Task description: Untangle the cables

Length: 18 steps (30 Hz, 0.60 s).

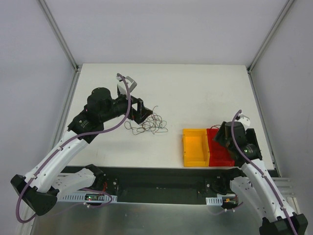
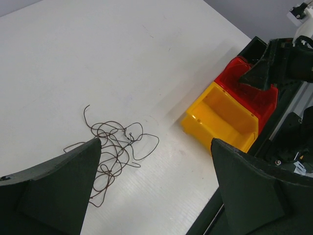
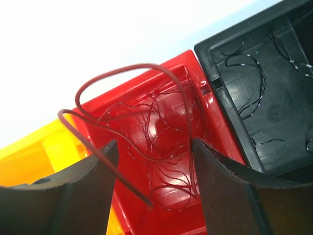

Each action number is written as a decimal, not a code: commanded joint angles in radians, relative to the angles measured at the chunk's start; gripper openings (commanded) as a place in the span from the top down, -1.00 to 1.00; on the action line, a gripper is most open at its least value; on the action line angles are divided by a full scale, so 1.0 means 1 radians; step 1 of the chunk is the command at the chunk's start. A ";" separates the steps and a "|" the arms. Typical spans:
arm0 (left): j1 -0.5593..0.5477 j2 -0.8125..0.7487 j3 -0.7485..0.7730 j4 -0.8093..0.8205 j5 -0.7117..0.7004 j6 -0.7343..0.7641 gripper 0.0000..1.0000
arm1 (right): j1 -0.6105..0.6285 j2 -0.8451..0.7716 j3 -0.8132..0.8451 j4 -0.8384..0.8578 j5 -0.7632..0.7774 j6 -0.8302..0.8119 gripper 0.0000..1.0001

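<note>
The cables (image 1: 146, 126) are a small tangle of thin brownish wires on the white table, left of centre. In the left wrist view the tangle (image 2: 115, 147) lies ahead of the left finger. My left gripper (image 1: 141, 112) hovers just behind the tangle, open and empty, its jaws wide apart (image 2: 156, 161). My right gripper (image 1: 222, 134) is open over the red bin (image 3: 215, 122). A thicker-looking dark red wire (image 3: 127, 73) arches up between its fingers, one end down in the bin. I cannot tell whether it rests on the fingers. Several dark red wires (image 3: 166, 147) lie in the bin.
A yellow bin (image 1: 194, 147) stands against the red bin (image 1: 219, 152) at the table's near right edge. It appears empty in the left wrist view (image 2: 222, 117). A black bin (image 3: 274, 98) with thin black wires sits right of the red one.
</note>
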 commanded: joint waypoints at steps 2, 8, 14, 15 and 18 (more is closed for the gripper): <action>0.003 0.016 -0.008 0.042 0.001 -0.008 -0.86 | -0.006 0.009 0.107 -0.051 -0.022 -0.085 -0.33; 0.003 0.023 -0.008 0.042 0.007 -0.014 -0.86 | -0.035 0.121 0.230 -0.070 -0.005 -0.173 -0.64; 0.003 0.027 -0.008 0.042 0.002 -0.012 -0.86 | -0.066 0.268 0.310 -0.047 -0.106 -0.268 -0.48; 0.003 0.029 -0.008 0.042 0.004 -0.012 -0.86 | -0.067 0.285 0.316 -0.048 -0.125 -0.273 -0.33; 0.003 0.029 -0.010 0.042 0.007 -0.014 -0.86 | -0.067 0.284 0.286 -0.044 -0.189 -0.257 0.11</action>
